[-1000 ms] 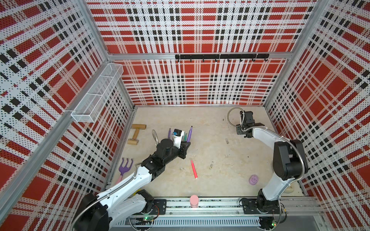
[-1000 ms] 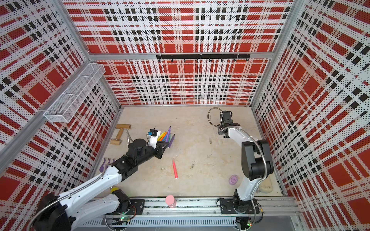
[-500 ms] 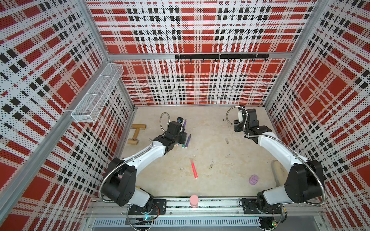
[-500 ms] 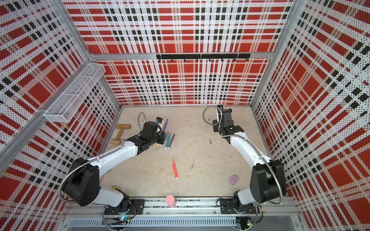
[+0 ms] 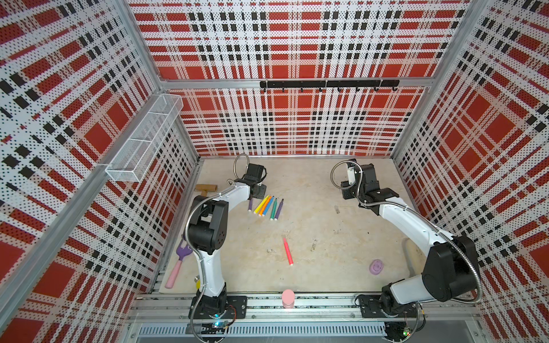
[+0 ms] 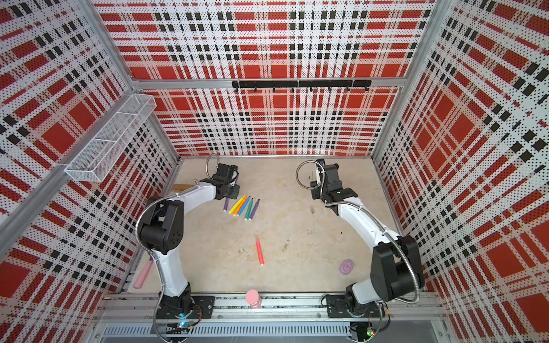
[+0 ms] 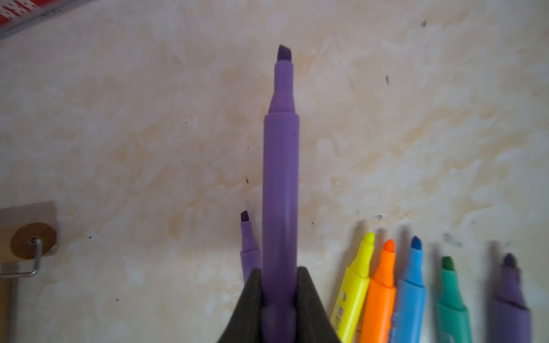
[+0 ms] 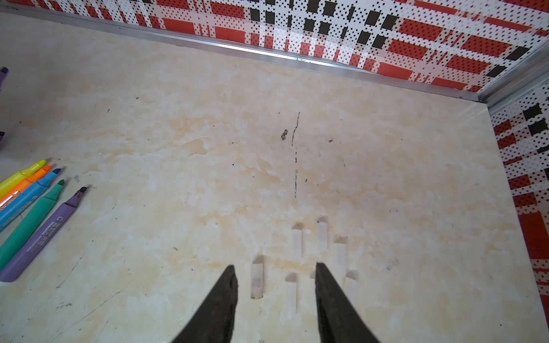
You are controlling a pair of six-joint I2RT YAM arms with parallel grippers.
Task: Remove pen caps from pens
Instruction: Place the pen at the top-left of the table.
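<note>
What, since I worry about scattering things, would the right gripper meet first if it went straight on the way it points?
Probably the pen caps lying on the table just ahead of the right gripper; one shows between its open jaws. Depth is unclear, so bare table might come first.

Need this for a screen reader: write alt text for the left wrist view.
Left gripper shut on an uncapped purple pen, held above a beige table. On the table lie six more uncapped pens: purple, yellow, orange, blue, green, dark purple.
</note>
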